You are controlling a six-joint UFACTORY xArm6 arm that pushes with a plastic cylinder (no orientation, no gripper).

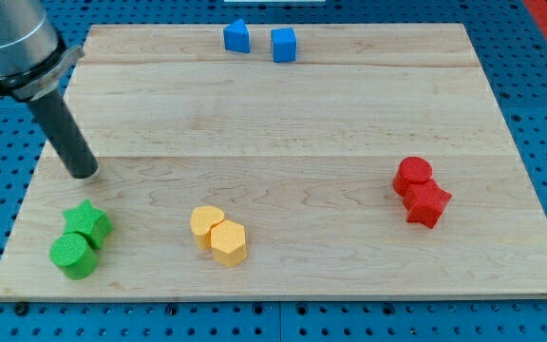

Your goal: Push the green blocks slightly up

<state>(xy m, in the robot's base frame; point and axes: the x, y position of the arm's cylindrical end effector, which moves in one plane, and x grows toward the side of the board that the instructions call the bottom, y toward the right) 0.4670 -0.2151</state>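
While blocks sit paired: my tip (pixel 84 175) hovers just behind the green star (rod only, nothing grasped).
Greens: star (pixel 88 222) touching cylinder (pixel 73 255), board's (pixel 283 133) bottom-left corner.

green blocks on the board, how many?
2, touching, near the view's bottom-left corner: a green star block and a green cylinder just below it. My tip sits just behind the star. Nothing looks hidden.
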